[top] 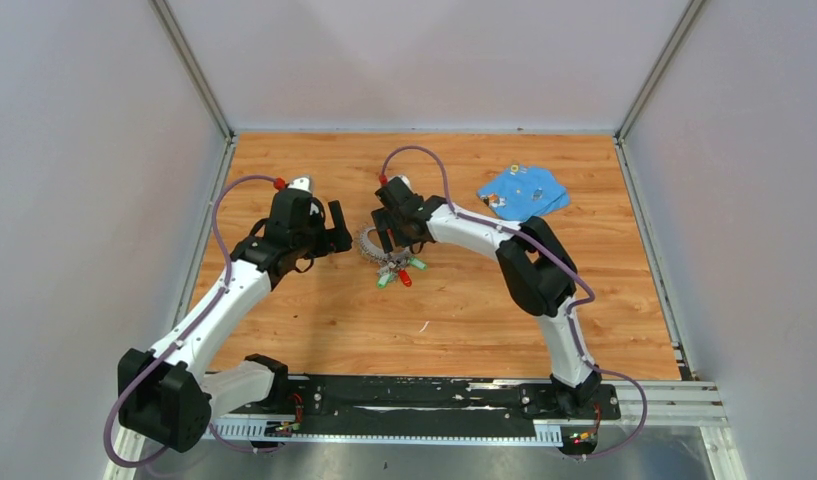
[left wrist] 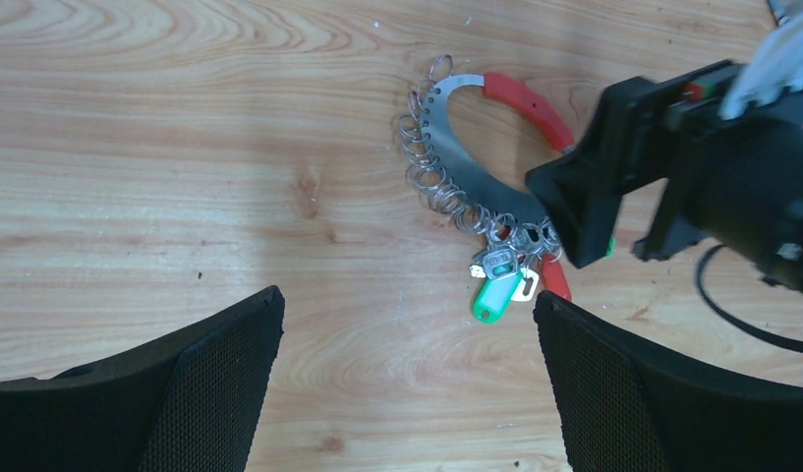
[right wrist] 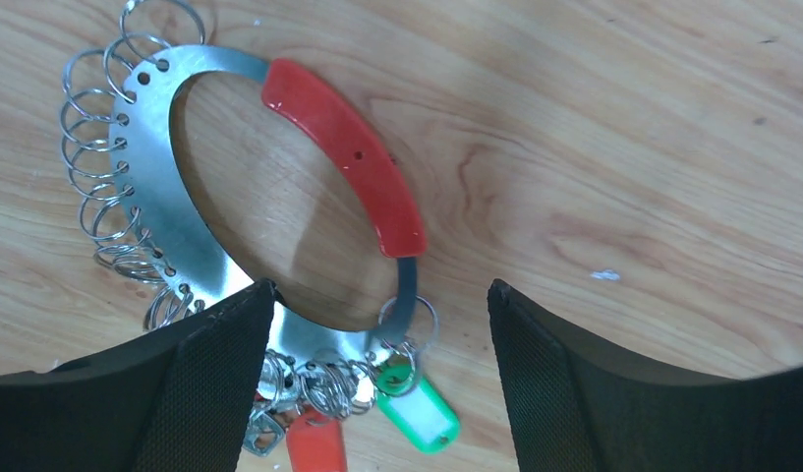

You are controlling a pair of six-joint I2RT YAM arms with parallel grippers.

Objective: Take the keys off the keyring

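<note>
The keyring [top: 370,243] lies flat on the wooden table, a thin metal ring with a red sleeve [right wrist: 343,152] and many small split rings along its rim [right wrist: 156,197]. The keys [top: 394,275] bunch at its near end, silvery with green [right wrist: 422,413] and red [right wrist: 314,447] tags. My right gripper [right wrist: 379,287] is open, low over the ring's near end, with its jaws straddling the rim; it also shows in the top view [top: 392,238]. My left gripper [top: 341,230] is open and empty, left of the ring. In its view [left wrist: 407,298] the keyring [left wrist: 456,167] and keys [left wrist: 505,265] lie ahead.
A blue flat piece [top: 524,190] lies at the back right of the table. Grey walls close in the left, back and right sides. The right arm's finger [left wrist: 594,187] covers part of the ring in the left wrist view.
</note>
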